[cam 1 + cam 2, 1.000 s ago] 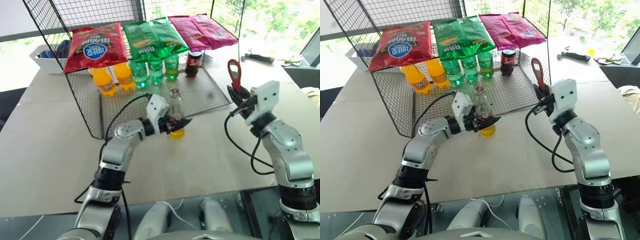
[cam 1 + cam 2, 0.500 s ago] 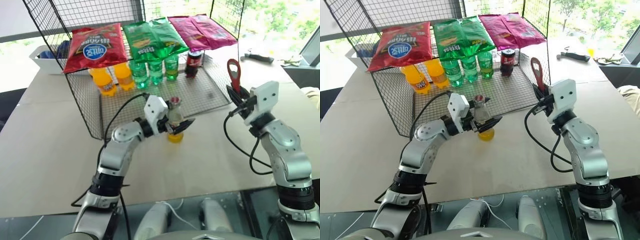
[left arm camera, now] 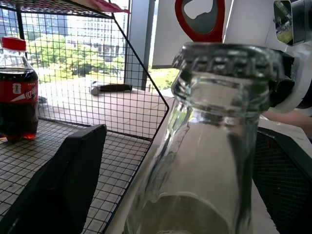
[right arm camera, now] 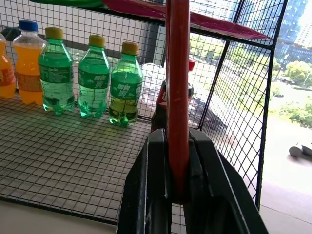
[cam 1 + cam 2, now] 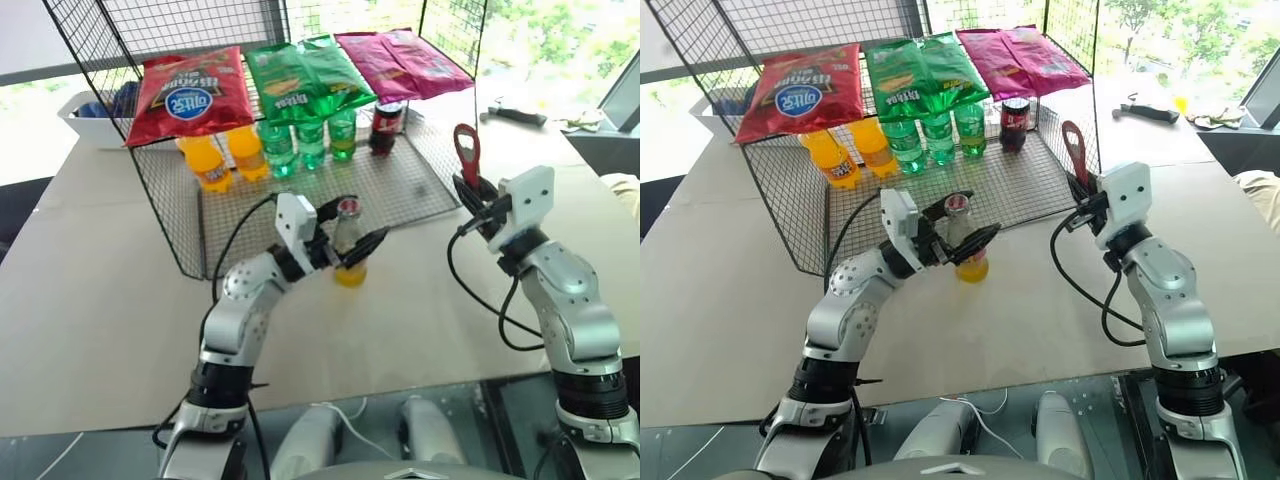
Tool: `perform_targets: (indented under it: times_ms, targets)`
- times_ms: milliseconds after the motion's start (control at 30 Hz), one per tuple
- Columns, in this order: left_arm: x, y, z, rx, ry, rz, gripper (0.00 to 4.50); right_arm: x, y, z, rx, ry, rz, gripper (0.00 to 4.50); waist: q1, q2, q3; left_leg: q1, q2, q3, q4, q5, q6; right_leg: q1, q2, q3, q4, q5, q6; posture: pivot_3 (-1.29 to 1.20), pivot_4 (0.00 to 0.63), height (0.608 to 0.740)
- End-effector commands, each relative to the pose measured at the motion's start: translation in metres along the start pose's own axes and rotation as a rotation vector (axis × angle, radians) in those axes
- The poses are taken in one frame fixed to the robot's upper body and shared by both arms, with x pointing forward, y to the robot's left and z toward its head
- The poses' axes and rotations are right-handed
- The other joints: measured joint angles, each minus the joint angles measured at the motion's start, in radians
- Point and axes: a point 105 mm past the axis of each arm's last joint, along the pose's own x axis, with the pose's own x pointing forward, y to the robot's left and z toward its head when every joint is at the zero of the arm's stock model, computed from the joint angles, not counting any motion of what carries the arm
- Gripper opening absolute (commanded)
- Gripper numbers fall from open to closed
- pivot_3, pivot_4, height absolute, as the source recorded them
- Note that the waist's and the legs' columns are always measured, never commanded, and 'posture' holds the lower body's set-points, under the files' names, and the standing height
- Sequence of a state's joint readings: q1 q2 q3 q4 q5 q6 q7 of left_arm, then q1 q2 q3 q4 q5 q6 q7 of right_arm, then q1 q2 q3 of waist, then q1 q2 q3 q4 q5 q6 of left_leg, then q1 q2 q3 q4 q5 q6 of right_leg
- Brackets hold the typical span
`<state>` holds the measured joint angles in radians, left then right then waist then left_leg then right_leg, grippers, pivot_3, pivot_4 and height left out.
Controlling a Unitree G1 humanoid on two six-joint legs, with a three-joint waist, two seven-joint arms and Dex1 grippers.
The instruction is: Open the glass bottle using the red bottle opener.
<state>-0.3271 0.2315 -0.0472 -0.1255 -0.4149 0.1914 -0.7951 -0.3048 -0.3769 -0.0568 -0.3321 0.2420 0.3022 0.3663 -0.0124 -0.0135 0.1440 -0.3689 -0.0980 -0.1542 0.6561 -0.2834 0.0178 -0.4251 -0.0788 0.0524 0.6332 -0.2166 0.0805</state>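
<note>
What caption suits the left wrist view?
Capped glass bottle between open left gripper fingers; red bottle opener behind.

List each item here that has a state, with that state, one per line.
Glass bottle: upright on the table, cap on.
Red bottle opener: held upright, clear of the bottle.
Left end effector: open around the bottle.
Right end effector: shut on the opener's handle.
Cola bottle: upright, capped.
Green bottles: upright, capped.

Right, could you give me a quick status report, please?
Left gripper open around the glass bottle, cap on. Right gripper shut on the red bottle opener, upright. Nothing between them.
</note>
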Motion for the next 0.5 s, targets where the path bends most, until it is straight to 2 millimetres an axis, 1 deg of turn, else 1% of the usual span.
perform_targets:
  times_ms: [33, 67, 133, 267, 367, 400, 467, 500]
  targets:
    - [0.001, -0.009, 0.008, 0.046, -0.018, -0.056, 3.47, 0.002, -0.006, 0.016, -0.036, -0.060, -0.005, 0.00, 0.000, 0.000, 0.000, 0.000, 0.000, 0.000, 0.000, 0.000, 0.000, 0.000, 0.000, 0.000, 0.000, 0.000, 0.000, 0.00, 0.150, 0.740]
    - [0.000, -0.009, 0.007, 0.059, -0.010, -0.063, 2.89, 0.002, -0.005, 0.017, -0.037, -0.061, -0.003, 0.00, 0.000, 0.000, 0.000, 0.000, 0.000, 0.001, 0.000, 0.000, 0.000, 0.000, 0.000, 0.000, 0.000, 0.000, 0.000, 0.00, 0.150, 0.740]
    - [0.001, -0.009, 0.006, 0.073, -0.009, -0.068, 2.25, 0.003, -0.005, 0.017, -0.038, -0.063, -0.001, 0.00, 0.000, 0.000, 0.000, 0.000, 0.000, 0.001, 0.000, 0.000, 0.000, 0.000, 0.000, 0.001, 0.000, 0.000, 0.000, 0.00, 0.150, 0.740]
    - [0.000, -0.011, 0.004, 0.103, 0.003, -0.095, 2.25, 0.005, -0.003, 0.018, -0.039, -0.065, 0.009, 0.00, 0.000, 0.000, 0.000, 0.000, 0.000, 0.001, 0.000, 0.000, 0.000, 0.000, 0.000, 0.001, 0.000, 0.000, 0.000, 0.00, 0.150, 0.740]
    - [-0.001, -0.011, 0.003, 0.109, 0.009, -0.099, 2.25, 0.006, 0.004, 0.017, -0.034, -0.056, 0.036, 0.00, 0.000, 0.000, 0.000, 0.000, 0.000, 0.001, 0.000, 0.000, 0.000, 0.000, 0.000, 0.001, 0.000, 0.000, 0.000, 0.00, 0.150, 0.740]
    - [-0.001, -0.011, 0.002, 0.114, 0.010, -0.099, 2.25, 0.007, 0.009, 0.015, -0.042, -0.046, 0.061, 0.00, 0.000, 0.000, 0.000, 0.000, 0.000, 0.001, 0.000, 0.000, 0.000, 0.000, 0.000, 0.001, 0.000, 0.000, 0.000, 0.00, 0.150, 0.740]
    - [-0.002, -0.009, 0.002, 0.131, 0.011, -0.092, 2.25, 0.009, 0.028, 0.014, -0.080, -0.026, 0.142, 0.00, 0.000, 0.000, 0.000, 0.001, 0.000, 0.001, 0.000, 0.000, 0.000, 0.000, 0.000, 0.001, 0.000, 0.000, 0.000, 0.00, 0.150, 0.740]
    - [-0.002, -0.009, 0.002, 0.137, 0.010, -0.090, 2.25, 0.010, 0.034, 0.014, -0.092, -0.021, 0.164, 0.00, -0.001, 0.000, 0.000, 0.001, 0.000, 0.001, 0.000, 0.000, 0.000, 0.000, 0.000, 0.001, 0.000, 0.000, 0.000, 0.00, 0.150, 0.740]
